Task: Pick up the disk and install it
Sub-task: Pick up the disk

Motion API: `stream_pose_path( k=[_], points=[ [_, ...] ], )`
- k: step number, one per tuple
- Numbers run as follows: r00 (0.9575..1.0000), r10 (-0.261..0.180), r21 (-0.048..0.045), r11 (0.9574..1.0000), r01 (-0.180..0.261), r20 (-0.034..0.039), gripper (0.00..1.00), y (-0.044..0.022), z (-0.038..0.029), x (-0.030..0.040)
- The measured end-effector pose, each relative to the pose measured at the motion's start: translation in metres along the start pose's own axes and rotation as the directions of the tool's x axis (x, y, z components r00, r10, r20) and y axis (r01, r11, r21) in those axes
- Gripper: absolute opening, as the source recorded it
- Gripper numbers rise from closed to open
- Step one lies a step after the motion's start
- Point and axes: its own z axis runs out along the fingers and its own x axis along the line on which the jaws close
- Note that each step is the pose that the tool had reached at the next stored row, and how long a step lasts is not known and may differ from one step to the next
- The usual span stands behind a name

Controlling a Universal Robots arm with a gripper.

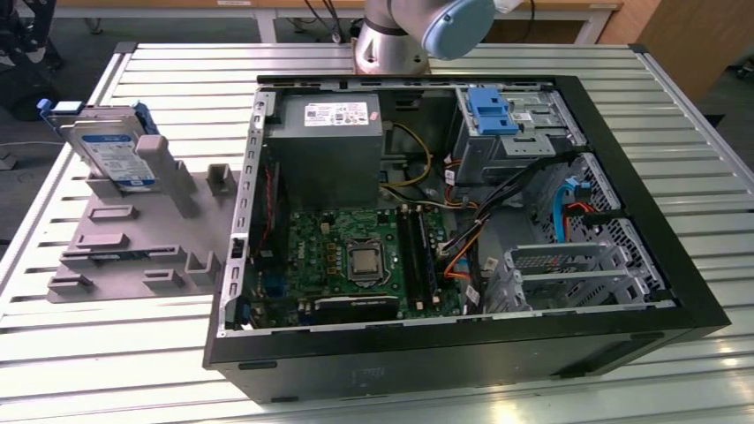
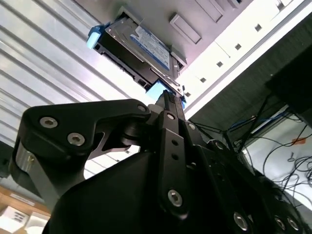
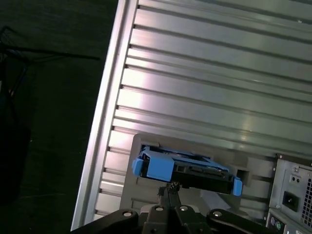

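Observation:
The disk [image 1: 112, 150], a silver drive with a white-and-blue label in a blue carrier, stands tilted on a grey holder [image 1: 130, 238] at the exterior view's left. Both wrist views look at the disk [image 2: 146, 46] [image 3: 185, 168] from a distance, resting in its holder. My gripper [image 2: 167, 95] [image 3: 169, 186] is shut, its black fingers meeting at the tips with nothing between them. It hovers apart from the disk, tips pointing toward its blue end. The arm's base [image 1: 407, 35] stands behind the computer.
An open black computer case [image 1: 471, 221] lies on the slatted metal table [image 1: 177, 79], showing a green motherboard, a grey power supply box [image 1: 330, 146] and cables. A lone blue bracket [image 1: 493, 110] sits in the drive bay at the back right. The table edge runs close to the holder.

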Motion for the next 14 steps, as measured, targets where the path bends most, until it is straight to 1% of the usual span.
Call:
stream_pose_path(
  k=[3,7,14],
  points=[
    [0.9986,-0.052,-0.0012,0.9986,0.052,-0.0023,0.11,0.0000,0.0002,0.0000],
    [0.9946,-0.104,-0.0024,0.9946,0.104,-0.0044,0.11,0.0000,0.0003,0.0000],
    [0.9944,-0.106,-0.0025,0.9944,0.106,-0.0044,0.11,-0.0001,0.0003,0.0000]
  ],
)
